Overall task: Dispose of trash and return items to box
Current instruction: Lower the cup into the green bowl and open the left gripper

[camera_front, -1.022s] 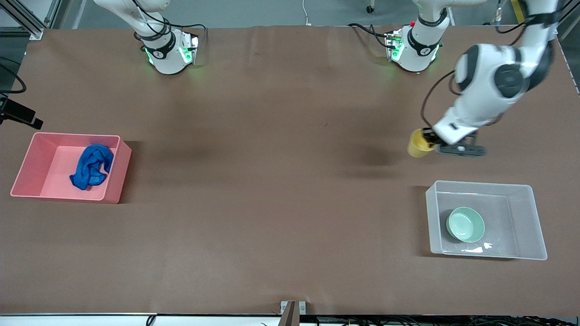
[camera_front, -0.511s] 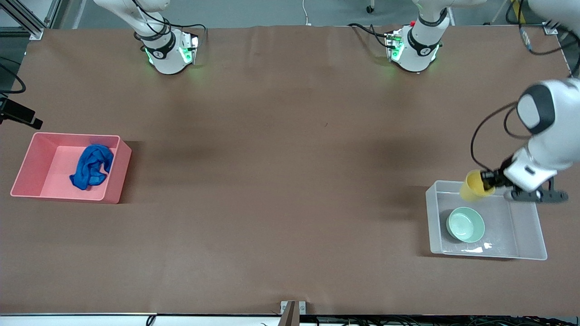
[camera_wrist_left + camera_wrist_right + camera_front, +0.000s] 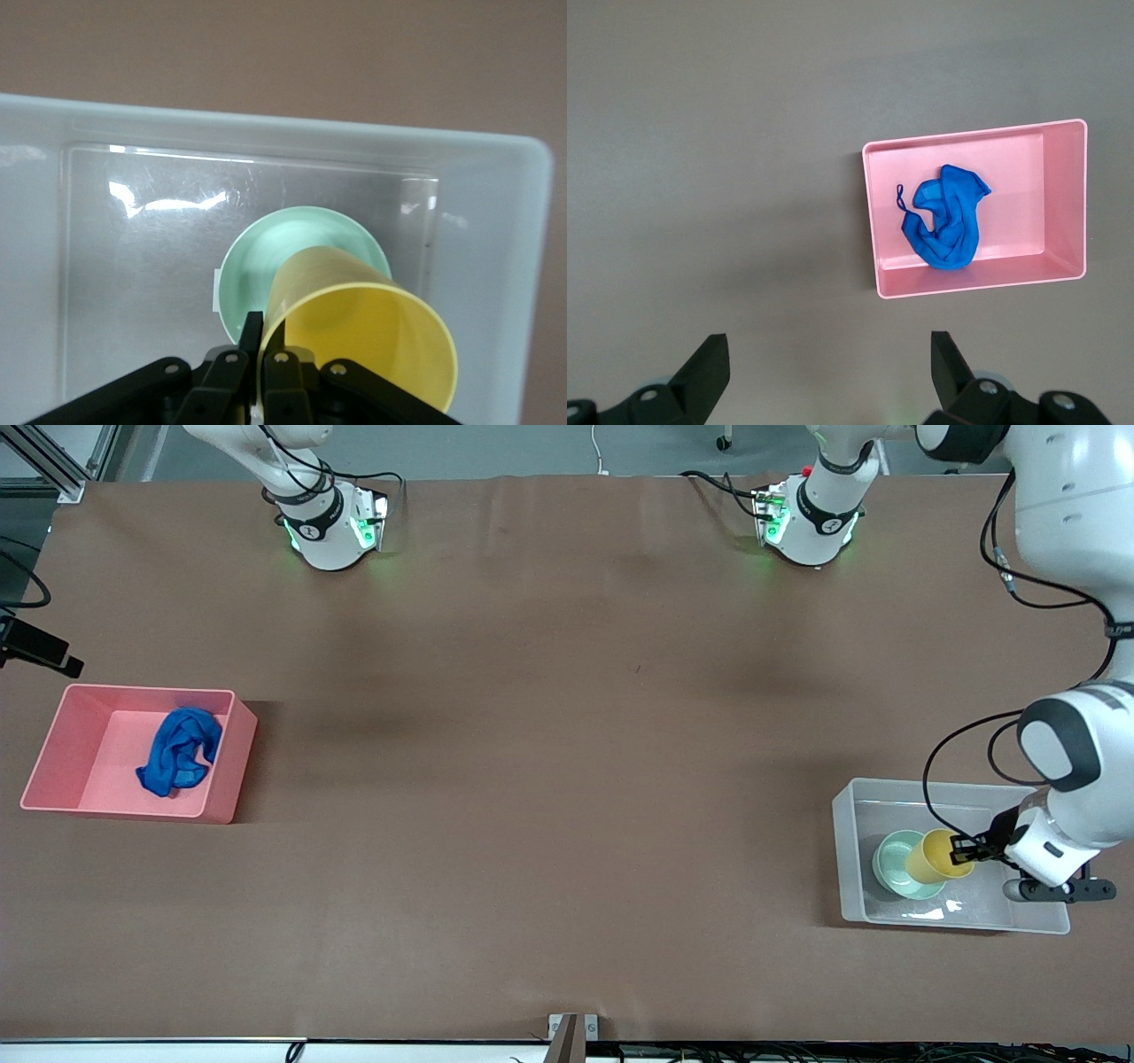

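Observation:
My left gripper (image 3: 961, 856) is shut on the rim of the yellow cup (image 3: 935, 856) and holds it tilted inside the clear box (image 3: 850, 841), over the mint-green bowl (image 3: 893, 864). In the left wrist view the cup (image 3: 363, 332) lies across the bowl (image 3: 266, 261), with my left gripper (image 3: 264, 359) pinching its wall. The blue rag (image 3: 180, 750) lies in the pink bin (image 3: 62, 735) at the right arm's end of the table. In the right wrist view my right gripper (image 3: 830, 372) is open and empty, high above the table, with the rag (image 3: 946, 227) in the pink bin (image 3: 1063, 195) below.
The box's walls surround the cup and bowl on all sides. A white label shows under the bowl (image 3: 215, 290) on the box's bottom. Both arm bases (image 3: 328, 522) stand along the table's edge farthest from the front camera.
My left gripper has carried the yellow cup from above the bare table over the box's rim and down inside it, above the bowl. The right arm has not moved.

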You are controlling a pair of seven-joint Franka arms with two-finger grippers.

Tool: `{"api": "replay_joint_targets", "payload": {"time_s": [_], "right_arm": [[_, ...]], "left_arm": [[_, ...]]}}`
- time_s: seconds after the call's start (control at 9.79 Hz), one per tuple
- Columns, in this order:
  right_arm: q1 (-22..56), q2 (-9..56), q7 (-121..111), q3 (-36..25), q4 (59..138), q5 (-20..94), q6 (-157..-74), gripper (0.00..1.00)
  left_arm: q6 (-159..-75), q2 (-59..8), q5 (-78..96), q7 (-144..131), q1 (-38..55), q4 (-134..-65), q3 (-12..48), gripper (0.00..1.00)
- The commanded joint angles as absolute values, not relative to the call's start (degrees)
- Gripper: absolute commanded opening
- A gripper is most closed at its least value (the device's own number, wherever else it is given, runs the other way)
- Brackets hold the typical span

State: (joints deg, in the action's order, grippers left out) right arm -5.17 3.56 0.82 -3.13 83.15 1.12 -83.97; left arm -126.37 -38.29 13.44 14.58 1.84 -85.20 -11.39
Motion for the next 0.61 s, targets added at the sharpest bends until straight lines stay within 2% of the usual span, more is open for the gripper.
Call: {"api": "replay_joint_targets", "payload": {"time_s": [0.0,0.1,0.2,0.31,0.41,0.51], "right_arm": [[-5.54,2.64,0.35,-2.81,84.02,0.7,-83.85,1.0],[-5.62,2.64,0.26,-2.81,84.02,0.7,-83.85,1.0],[-5.62,2.64,0.26,-2.81,84.02,0.79,-83.85,1.0],[-5.62,2.64,0.09,-2.81,84.02,0.79,-83.85,1.0],[-5.63,2.64,-0.09,-2.81,84.02,0.7,-83.85,1.0],[-5.63,2.64,-0.09,-2.81,84.02,0.79,-83.85,1.0]], "left_arm": [[-125.6,-42.54,14.68,16.43,2.02,-83.32,-12.04,0.01],[-125.6,-42.45,14.76,16.52,1.76,-83.93,-12.04,0.05],[-125.6,-42.71,14.85,16.26,1.67,-83.94,-12.04,0.21],[-125.6,-42.63,14.77,16.35,1.67,-83.85,-12.04,0.8],[-125.6,-42.19,14.5,16.26,1.84,-83.67,-12.04,1.0],[-125.6,-40.27,14.33,16.17,1.93,-83.58,-12.04,1.0]]}}
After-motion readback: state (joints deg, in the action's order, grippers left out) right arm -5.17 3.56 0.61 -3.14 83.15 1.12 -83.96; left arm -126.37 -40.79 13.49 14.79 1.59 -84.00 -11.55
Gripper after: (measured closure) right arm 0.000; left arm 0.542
